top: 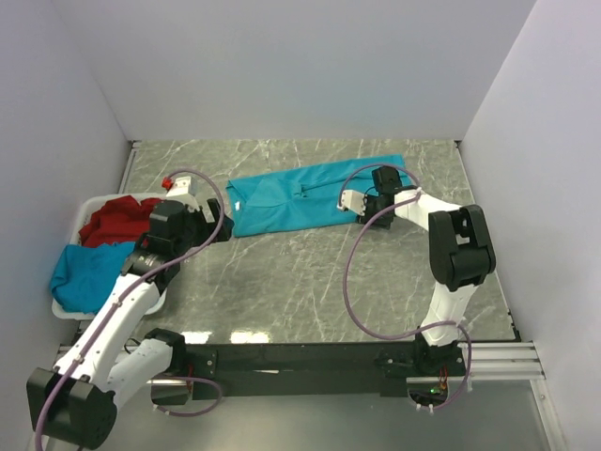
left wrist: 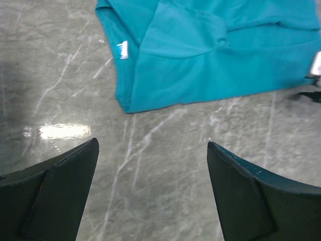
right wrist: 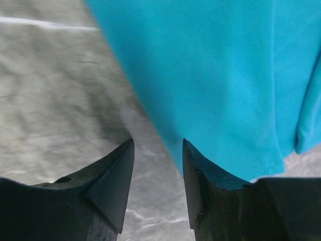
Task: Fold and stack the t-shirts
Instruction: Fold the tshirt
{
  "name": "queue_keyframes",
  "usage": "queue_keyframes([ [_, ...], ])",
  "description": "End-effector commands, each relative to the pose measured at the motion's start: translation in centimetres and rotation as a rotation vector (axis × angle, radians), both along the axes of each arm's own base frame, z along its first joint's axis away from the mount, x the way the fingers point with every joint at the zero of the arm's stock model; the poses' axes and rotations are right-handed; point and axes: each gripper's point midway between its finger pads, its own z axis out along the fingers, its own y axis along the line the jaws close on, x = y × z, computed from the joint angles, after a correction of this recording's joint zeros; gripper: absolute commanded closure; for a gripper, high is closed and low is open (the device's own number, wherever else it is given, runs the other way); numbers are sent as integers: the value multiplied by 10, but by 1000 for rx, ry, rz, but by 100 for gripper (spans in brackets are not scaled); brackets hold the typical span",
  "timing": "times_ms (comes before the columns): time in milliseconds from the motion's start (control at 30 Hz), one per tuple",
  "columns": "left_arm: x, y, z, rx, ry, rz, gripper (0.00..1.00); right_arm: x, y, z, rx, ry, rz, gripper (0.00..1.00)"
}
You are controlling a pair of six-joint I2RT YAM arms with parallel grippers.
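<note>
A teal-blue t-shirt (top: 315,195) lies folded lengthwise at the back middle of the marble table. My left gripper (top: 211,224) hovers just off the shirt's left end. In the left wrist view this gripper (left wrist: 152,141) is wide open over bare marble, with the shirt (left wrist: 210,55) and its white label (left wrist: 122,50) ahead. My right gripper (top: 349,200) is at the shirt's near right edge. The right wrist view shows it (right wrist: 158,140) open, with marble and the shirt's edge between the fingers. The shirt's hem (right wrist: 215,75) runs just inside the right fingertip.
A white basket (top: 66,310) stands at the left edge of the table, holding a red t-shirt (top: 117,221) and another teal-blue one (top: 89,272). White walls close in the table on three sides. The arms' base rail (top: 300,362) runs along the near edge.
</note>
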Motion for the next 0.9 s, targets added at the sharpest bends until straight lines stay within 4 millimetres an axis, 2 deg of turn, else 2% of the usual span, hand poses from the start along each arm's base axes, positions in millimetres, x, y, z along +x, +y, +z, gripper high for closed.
queue_keyframes([
  [0,-2,-9,17,-93,-38,-8,6,15,-10,-3,-68,-51,-61,51],
  [100,-3,-9,25,-112,-51,-3,6,16,-10,-12,-94,-45,-79,55],
  [200,-5,-10,30,-115,-63,-14,6,19,-10,-18,-121,-39,-117,63],
  [300,-8,-11,29,-117,-59,-26,6,16,-7,-21,-118,-31,-122,80],
  [333,-9,-12,30,-120,-62,-28,6,14,-7,-23,-117,-27,-123,91],
  [400,-10,-12,25,-121,-53,-27,6,9,-6,-21,-111,-18,-121,100],
  [467,-12,-13,24,-129,-47,-32,6,-7,-6,-23,-114,27,-124,100],
  [500,-13,-15,21,-142,-39,-34,5,-15,1,-14,-99,34,-96,100],
  [567,-13,-17,18,-170,-26,-24,5,-46,5,-19,-103,94,-80,100],
  [600,-14,-18,11,-184,-6,-18,5,-64,20,-10,-99,115,-18,100],
  [633,-12,-19,8,-205,8,-7,5,-94,21,-19,-137,181,28,100],
  [667,-12,-21,2,-216,27,-3,5,-111,23,-21,-164,198,50,100],
  [700,-11,-23,-1,-227,36,-5,5,-123,27,-15,-172,183,67,100],
  [733,-10,-25,-6,-242,56,0,5,-153,41,-23,-190,226,145,100],
  [800,-7,-27,-8,-255,66,0,6,-186,58,-19,-159,269,163,100],
  [833,-6,-29,-10,-258,77,-2,6,-211,81,-19,-120,313,235,100],
  [867,-4,-28,-10,-261,75,4,6,-226,92,-15,-102,329,265,100],
])
